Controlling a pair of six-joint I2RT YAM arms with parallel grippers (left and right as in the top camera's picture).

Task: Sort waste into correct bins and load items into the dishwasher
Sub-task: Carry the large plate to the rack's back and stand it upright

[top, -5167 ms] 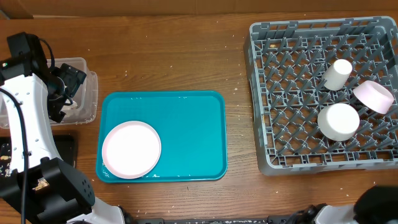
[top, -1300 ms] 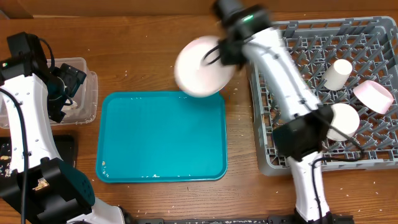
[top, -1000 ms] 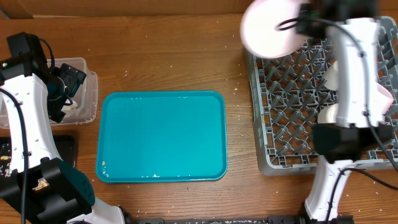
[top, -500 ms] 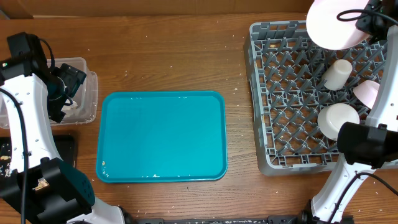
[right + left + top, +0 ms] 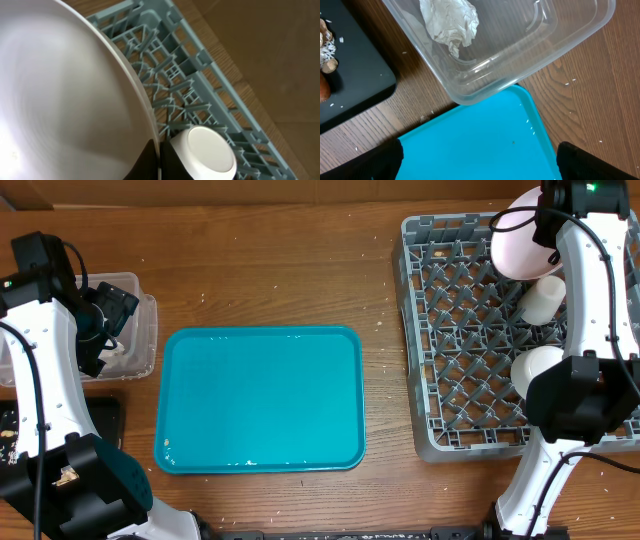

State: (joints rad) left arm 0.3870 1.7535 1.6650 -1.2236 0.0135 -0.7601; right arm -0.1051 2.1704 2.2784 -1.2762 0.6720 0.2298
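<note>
Pale pink plate (image 5: 515, 250): round, smooth and glossy, with a thin rim. It is tipped on edge over the middle of the grey rack's far side. Whether it touches the pegs cannot be told.
Right pincer (image 5: 548, 232): clenched on the plate's rim. In the wrist view a dark finger (image 5: 152, 159) presses the edge where the plate curves away.
Grey rack: square moulded plastic with an open lattice floor, rows of upright pegs and a raised wall with slots. It stands on the right of the desk (image 5: 300, 270).
White cup (image 5: 543, 298): small, matt and cylindrical. It lies in the rack just beside the plate's lower edge, and its flat round base faces the right wrist camera.
White bowl (image 5: 535, 370): round and upturned in the rack, nearer than the cup. The right arm partly hides it.
Teal tray (image 5: 262, 398): flat hard plastic with rounded corners and a low lip, in the middle of the desk. A few pale specks lie on it.
Clear tub (image 5: 520, 55): see-through, thin-walled and rectangular, at the left, close to the teal tray's corner.
Paper tissue (image 5: 450, 22): a crumpled, creased white wad inside the tub.
Black tray (image 5: 355, 65): shallow and matt, beside the tub.
Rice-like crumbs (image 5: 327, 47): small pale grains on the black tray.
Carrot (image 5: 323, 88): orange-brown stub, cut by the frame edge, next to the crumbs.
Left pincer (image 5: 480, 160): released, its dark tips wide apart above the tub and the teal tray's corner, gripping nothing.
Desk: brown wood with a visible grain, scattered with tiny crumbs.
</note>
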